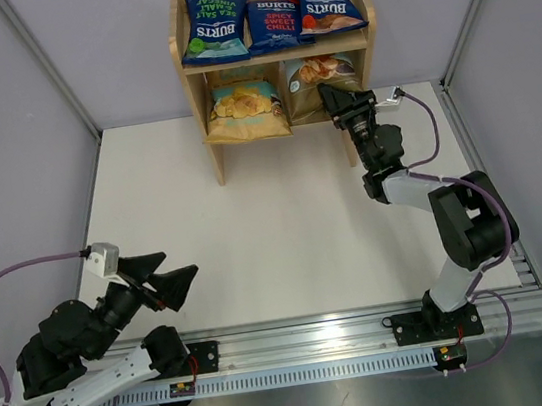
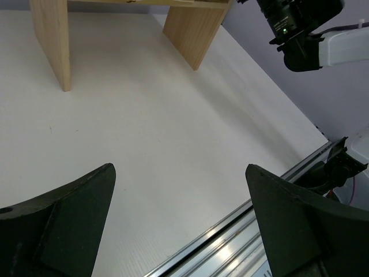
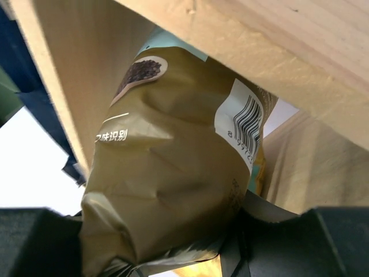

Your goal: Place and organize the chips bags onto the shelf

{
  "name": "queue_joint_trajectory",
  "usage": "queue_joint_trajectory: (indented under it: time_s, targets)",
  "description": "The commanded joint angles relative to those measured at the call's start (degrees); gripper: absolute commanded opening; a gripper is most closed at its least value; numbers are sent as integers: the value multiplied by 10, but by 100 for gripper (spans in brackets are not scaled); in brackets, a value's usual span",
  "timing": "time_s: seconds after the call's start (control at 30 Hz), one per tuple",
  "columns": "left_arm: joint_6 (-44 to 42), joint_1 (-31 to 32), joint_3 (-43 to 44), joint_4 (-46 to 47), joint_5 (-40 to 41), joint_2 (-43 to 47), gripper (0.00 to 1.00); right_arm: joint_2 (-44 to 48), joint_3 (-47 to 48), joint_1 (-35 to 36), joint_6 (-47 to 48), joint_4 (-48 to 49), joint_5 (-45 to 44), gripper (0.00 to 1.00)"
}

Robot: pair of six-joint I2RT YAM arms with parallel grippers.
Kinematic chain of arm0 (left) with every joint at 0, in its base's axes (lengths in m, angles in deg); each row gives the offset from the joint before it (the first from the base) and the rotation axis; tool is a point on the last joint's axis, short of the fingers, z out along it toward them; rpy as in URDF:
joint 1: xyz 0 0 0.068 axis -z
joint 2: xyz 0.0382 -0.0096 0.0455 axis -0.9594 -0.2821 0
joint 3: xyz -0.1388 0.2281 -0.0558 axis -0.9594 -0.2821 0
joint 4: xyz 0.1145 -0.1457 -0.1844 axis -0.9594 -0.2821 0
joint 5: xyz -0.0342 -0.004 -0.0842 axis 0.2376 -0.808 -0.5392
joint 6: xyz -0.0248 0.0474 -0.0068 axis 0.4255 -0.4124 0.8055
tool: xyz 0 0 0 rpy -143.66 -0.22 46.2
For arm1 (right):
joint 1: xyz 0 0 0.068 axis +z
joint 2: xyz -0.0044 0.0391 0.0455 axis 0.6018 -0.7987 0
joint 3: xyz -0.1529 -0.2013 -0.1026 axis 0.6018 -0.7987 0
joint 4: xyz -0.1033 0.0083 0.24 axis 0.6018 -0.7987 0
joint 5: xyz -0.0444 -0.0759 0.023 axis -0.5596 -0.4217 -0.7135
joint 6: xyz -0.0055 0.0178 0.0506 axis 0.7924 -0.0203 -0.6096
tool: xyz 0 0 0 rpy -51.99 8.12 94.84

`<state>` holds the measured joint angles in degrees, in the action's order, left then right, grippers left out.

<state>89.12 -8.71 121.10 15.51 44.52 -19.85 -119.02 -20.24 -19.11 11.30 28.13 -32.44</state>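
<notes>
Top external: right gripper (image 1: pixel 329 95) clenching brown bag (image 1: pixel 311 73) in shelf (image 1: pixel 231 63), tan bag (image 1: pixel 246 112) beside | left gripper (image 1: pixel 178 266) released

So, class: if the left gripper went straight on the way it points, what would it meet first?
Probably the shelf or the right arm: the left gripper, jaws open, points almost level, well above the table. Depth is unclear.

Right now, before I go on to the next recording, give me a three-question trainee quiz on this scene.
1. True or false: three Burts bags lie on the shelf's top tier.
2. The left end effector is: A) open and empty B) gripping a bag C) inside the shelf.
3. Fill in: the right end effector grips the brown bag in the ___ tier.
Key: 1 true; 2 A; 3 lower.
</notes>
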Motion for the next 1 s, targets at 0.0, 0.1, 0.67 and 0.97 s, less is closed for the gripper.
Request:
queue_joint_trajectory:
  time_s: [0.0, 0.1, 0.67, 0.97]
  targets:
    - [-8, 0, -5, 37, 11, 15, 99, -11, 42, 19, 42, 77, -75, 16]
    - [-9, -1, -7, 36, 10, 16, 99, -29, 56, 29, 45, 58, -100, 16]
    - [-13, 0, -9, 37, 3, 31, 99, -33, 20, 35, 20, -12, -144, 17]
    - [-11, -1, -9, 37, 7, 36, 99, -36, 17, 40, 6, -62, -128, 18]
